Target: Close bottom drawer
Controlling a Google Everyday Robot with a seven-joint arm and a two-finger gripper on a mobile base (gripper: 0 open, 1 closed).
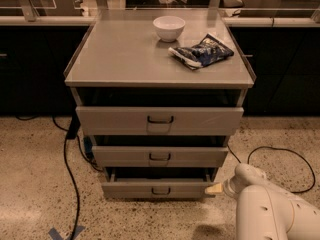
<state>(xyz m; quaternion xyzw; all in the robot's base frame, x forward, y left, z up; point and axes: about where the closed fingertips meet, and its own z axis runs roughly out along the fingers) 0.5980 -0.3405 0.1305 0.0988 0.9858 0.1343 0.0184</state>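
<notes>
The bottom drawer (157,189) is the lowest and narrowest of three grey-beige drawers in the cabinet. It stands pulled out a little, with a dark gap above its front panel and a small dark loop handle (160,191) at the middle. My gripper (214,189) is at the drawer's right front corner, at the end of my white arm (270,209), which comes in from the bottom right. Only a pale tip of the gripper shows, at or very near the drawer's right end.
The top drawer (160,120) and the middle drawer (160,156) also stand slightly out. A white bowl (168,28) and a dark snack bag (201,51) lie on the cabinet top (115,59). Black cables (70,169) run over the speckled floor at left and right.
</notes>
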